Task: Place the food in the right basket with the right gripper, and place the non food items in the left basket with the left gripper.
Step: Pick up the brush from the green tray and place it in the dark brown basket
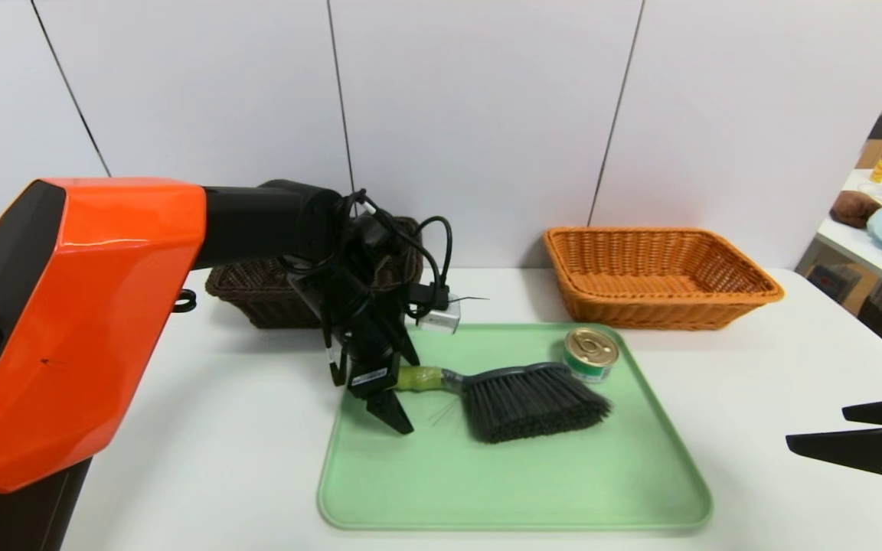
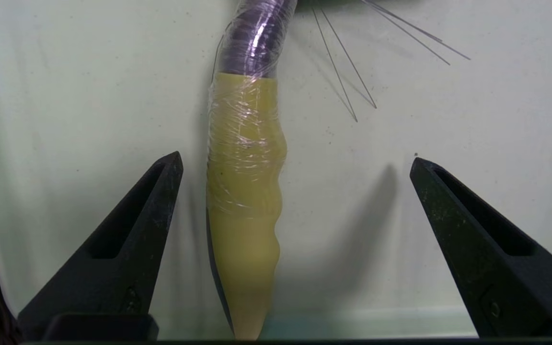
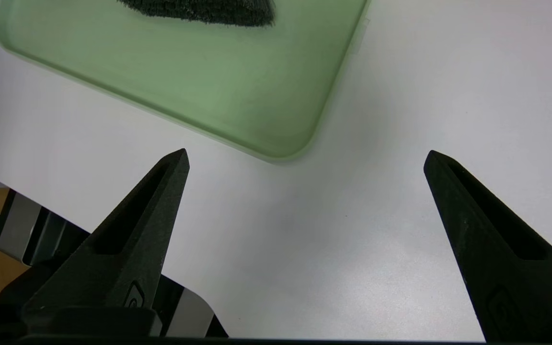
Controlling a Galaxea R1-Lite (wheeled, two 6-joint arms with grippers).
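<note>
Hovering over the green tray's [image 1: 640, 490] left part, my left hand [image 2: 295, 163] points down with its fingers [image 2: 127, 239] spread either side of the brush [image 1: 521, 398] handle, not touching it. I see the brush lying across the tray, bristles to the right; the tin can [image 1: 590, 353] stands just beyond them. My right hand [image 3: 304, 158] waits spread over bare worktop [image 1: 793, 367] at the near right. Dark left basket [image 1: 249, 295] and orange right basket [image 1: 659, 277] stand at the far edge.
</note>
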